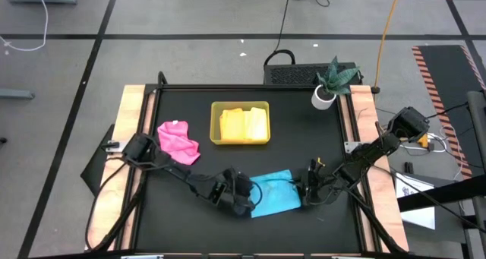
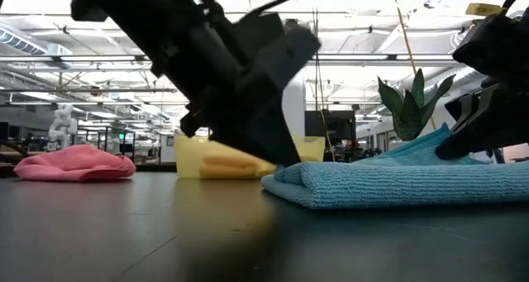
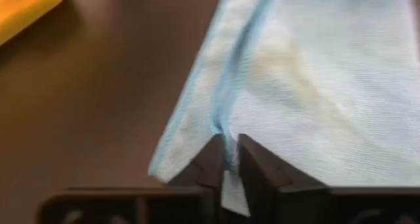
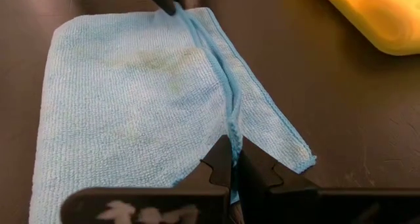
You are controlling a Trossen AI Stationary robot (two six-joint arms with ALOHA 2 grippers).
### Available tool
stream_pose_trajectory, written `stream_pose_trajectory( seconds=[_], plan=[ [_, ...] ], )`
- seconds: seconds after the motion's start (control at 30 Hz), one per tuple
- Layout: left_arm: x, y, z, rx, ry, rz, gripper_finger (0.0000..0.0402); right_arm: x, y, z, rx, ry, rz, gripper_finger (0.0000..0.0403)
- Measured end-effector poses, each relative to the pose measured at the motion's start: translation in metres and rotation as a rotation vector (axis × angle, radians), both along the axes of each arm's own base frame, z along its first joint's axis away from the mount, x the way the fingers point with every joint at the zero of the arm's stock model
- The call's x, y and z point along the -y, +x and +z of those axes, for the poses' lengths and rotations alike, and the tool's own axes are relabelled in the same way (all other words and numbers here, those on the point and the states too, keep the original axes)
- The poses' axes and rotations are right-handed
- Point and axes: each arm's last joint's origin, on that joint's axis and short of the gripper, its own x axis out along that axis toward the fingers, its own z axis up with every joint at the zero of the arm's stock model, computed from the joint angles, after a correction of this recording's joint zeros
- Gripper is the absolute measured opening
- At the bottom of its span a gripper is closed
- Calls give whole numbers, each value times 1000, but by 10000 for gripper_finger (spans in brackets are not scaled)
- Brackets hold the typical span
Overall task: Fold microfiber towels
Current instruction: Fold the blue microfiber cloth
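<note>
The sky blue towel (image 1: 273,192) lies folded on the table near its front edge, between my two grippers. My left gripper (image 1: 247,198) is at the towel's left end and is shut on it (image 3: 226,142). My right gripper (image 1: 301,192) is at the towel's right end and is shut on it (image 4: 231,142). The pink towel (image 1: 178,141) lies crumpled at the left. The yellow towel (image 1: 244,124) lies folded in the yellow-green tray (image 1: 215,124). The orange towel is not in view. My left gripper pinches a raised ridge of the blue towel's upper layer (image 3: 223,122) between its two fingers, at the towel's left end. The fingers come slanting down from the table's left. The rest of the towel lies flat on the table. My right gripper pinches the same raised ridge at its other end (image 4: 230,122) between its two fingers, at the towel's right end. The fingers come slanting down from the table's right. In the low view the cloth rises a little to the fingers (image 2: 438,141); the rest lies on the table.
The tray stands behind the blue towel at the table's middle. A small potted plant (image 1: 328,84) stands at the far right corner. Wooden rails (image 1: 135,115) edge the table's left and right sides.
</note>
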Motion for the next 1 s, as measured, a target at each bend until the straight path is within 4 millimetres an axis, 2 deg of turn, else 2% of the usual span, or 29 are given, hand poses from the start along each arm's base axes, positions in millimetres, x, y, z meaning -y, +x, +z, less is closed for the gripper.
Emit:
stream_pose_trajectory(
  seconds=[0.1,0.3,0.53,0.67,0.8,1.0],
  plan=[
    [6,-1,1,11,17,-33,10,0,0,0,0,-3,2,2],
    [17,-7,3,38,73,-18,12,-1,0,1,4,-30,28,2],
    [28,-19,16,132,252,104,7,-4,6,12,105,-21,46,2],
    [23,-21,14,112,254,142,6,6,9,9,75,-44,-21,2],
    [15,-17,2,67,231,154,14,15,10,4,29,-46,-78,2],
    [8,-12,-9,24,197,144,5,15,10,2,21,-30,-92,2]
  ],
)
